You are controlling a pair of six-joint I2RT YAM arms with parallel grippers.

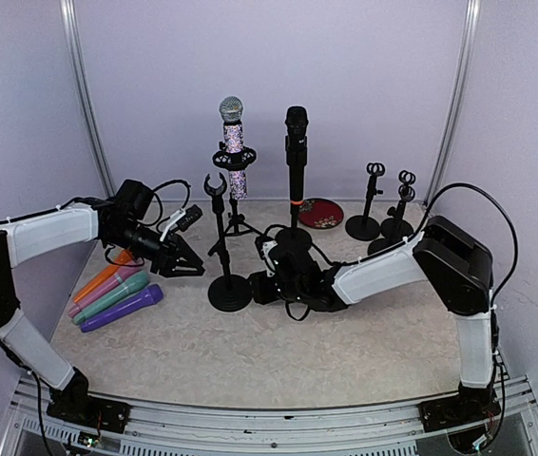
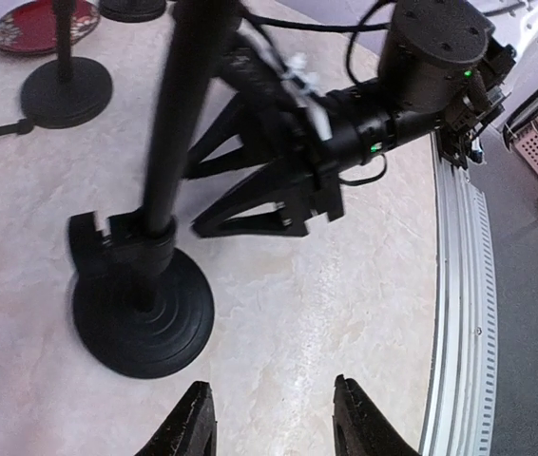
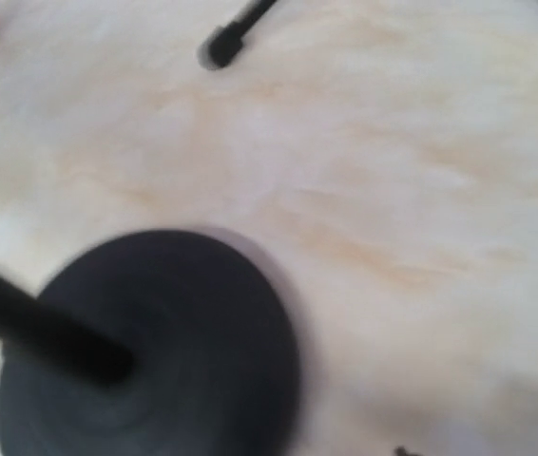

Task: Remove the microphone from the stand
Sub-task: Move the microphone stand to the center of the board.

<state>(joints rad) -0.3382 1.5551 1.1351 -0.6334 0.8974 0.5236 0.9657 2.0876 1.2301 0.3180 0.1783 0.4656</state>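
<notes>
you have bare tabletop (image 1: 278, 366) between the black stand (image 1: 227, 287) and the near edge. on its left the coloured microphones (image 1: 115, 293) lie in the way; behind it a tripod stand (image 1: 238, 225) and a tall microphone stand (image 1: 295, 214) crowd close, and the right gripper (image 1: 259, 283) blocks its right side.

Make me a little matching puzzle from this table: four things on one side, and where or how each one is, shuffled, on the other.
Things:
1. sparkly microphone
2. purple microphone
3. front stand
4. left gripper

States:
A. jaws apart, holding nothing
B. its clip is empty
C. lying flat beside the other coloured microphones
D. upright in a tripod stand

Pairs: 1-D, 2-C, 3-B, 4-A.
</notes>
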